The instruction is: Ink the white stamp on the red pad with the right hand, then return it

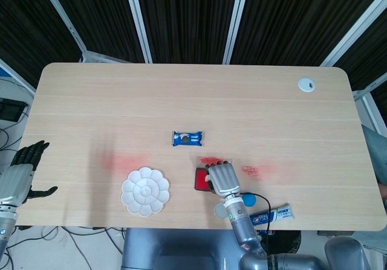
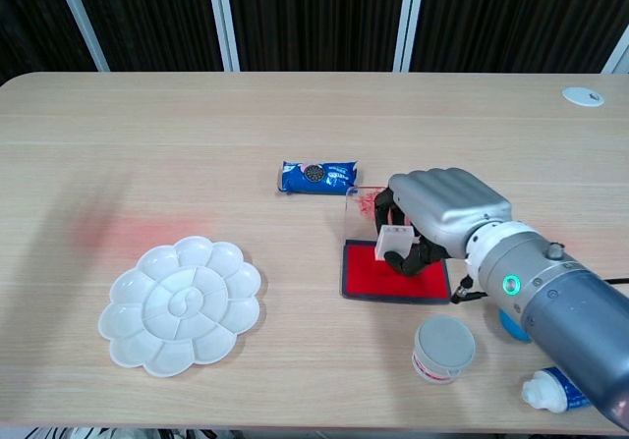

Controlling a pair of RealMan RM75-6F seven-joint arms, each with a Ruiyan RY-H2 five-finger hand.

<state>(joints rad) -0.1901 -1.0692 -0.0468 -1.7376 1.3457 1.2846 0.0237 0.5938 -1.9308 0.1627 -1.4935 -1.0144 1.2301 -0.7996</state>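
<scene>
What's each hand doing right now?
Left hand: open, holding nothing, above the table's left edge.
Right hand: holding the white stamp over the red pad.
</scene>
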